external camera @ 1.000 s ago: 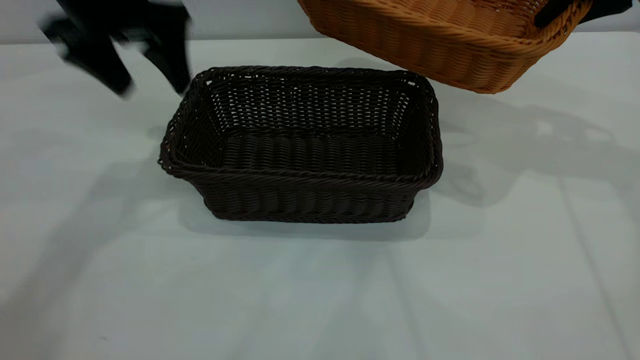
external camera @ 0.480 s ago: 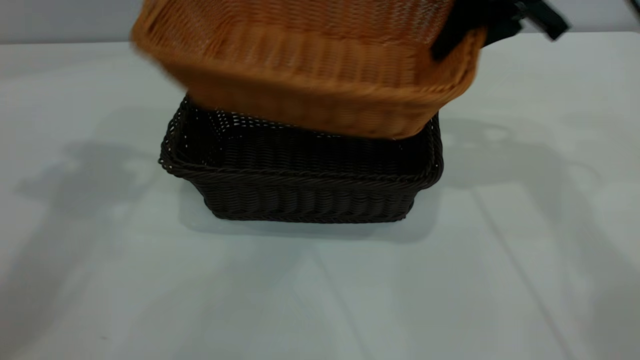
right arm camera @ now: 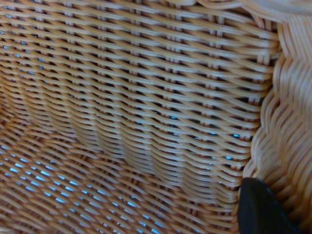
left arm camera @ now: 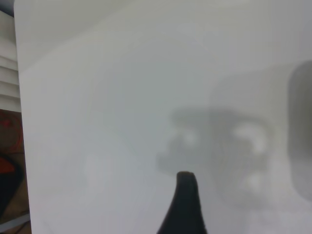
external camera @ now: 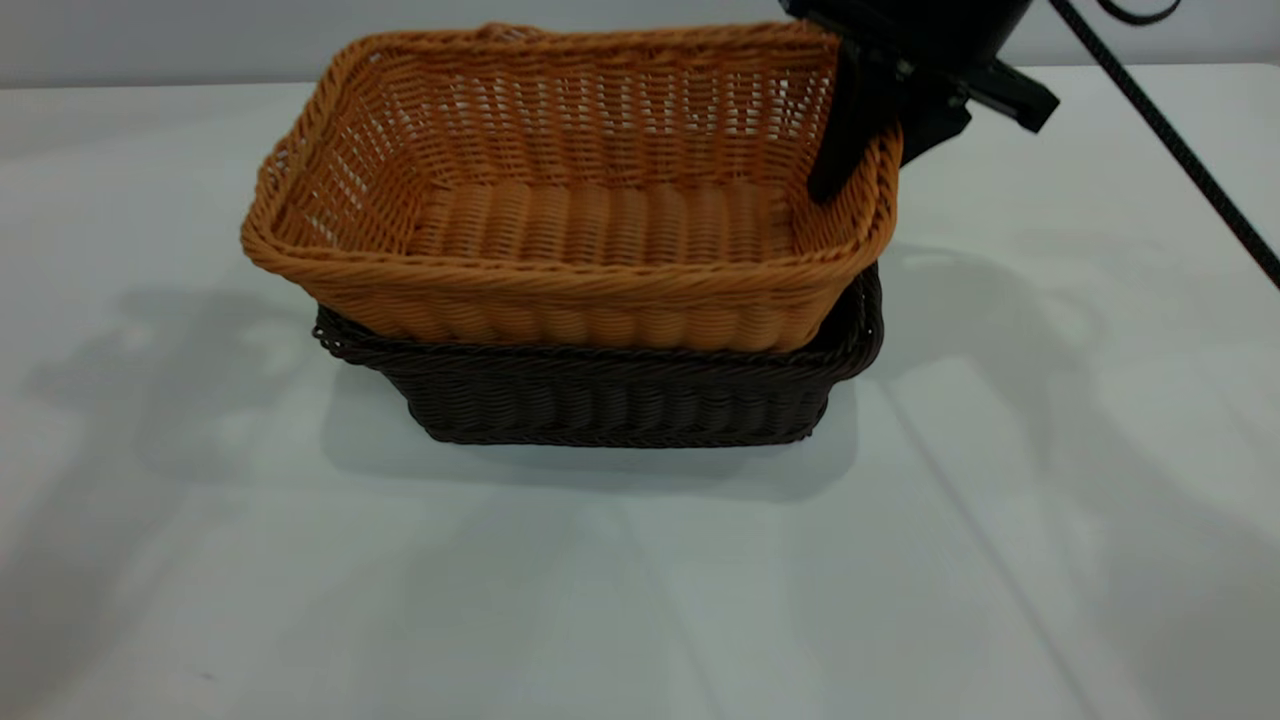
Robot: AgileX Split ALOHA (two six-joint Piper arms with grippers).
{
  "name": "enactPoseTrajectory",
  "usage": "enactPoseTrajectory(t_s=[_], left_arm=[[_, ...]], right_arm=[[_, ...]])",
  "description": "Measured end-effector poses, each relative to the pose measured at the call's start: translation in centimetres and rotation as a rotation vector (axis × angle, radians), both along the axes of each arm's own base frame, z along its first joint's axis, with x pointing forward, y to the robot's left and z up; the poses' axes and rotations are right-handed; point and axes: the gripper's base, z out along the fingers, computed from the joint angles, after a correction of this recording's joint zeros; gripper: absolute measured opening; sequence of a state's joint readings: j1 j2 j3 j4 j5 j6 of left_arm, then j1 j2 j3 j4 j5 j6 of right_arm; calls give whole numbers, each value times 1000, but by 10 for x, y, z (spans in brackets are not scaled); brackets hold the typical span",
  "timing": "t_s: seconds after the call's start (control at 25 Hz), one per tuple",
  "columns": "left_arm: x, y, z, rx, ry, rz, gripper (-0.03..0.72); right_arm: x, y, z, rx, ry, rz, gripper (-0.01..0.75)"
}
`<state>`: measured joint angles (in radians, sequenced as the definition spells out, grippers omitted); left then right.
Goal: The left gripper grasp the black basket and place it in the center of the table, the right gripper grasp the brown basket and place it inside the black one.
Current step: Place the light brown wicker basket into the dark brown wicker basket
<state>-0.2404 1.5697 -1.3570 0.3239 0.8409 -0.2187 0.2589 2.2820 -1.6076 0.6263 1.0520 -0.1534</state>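
Nesting woven rectangular brown basket (external camera: 570, 215), black basket (external camera: 620, 395)

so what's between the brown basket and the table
The black basket: in the exterior view the brown basket sits in it, off the table.

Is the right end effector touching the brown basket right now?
Touching. The exterior view shows the right end effector clamped over the brown basket rim, one finger inside against the wall.

Exterior view: frontal, slightly raised, facing both baskets. Left wrist view: down onto bare surface (left arm camera: 97, 97). Right wrist view: pressed close against brown basket (right arm camera: 136, 107) weave, shared with exterior.
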Motion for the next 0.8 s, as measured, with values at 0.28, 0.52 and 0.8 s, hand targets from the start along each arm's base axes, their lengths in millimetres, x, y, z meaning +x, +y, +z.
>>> enactPoseTrajectory(t_s=[0.28, 0.52, 0.8], left_arm=[[0, 0, 0, 0, 0, 0, 582], [0, 0, 0, -1, 0, 1, 582], [0, 0, 0, -1, 0, 3, 582]], right_arm=[[4, 0, -12, -7, -10, -23, 70], [5, -1, -13, -16, -28, -23, 141], [4, -1, -13, -18, -20, -7, 449]])
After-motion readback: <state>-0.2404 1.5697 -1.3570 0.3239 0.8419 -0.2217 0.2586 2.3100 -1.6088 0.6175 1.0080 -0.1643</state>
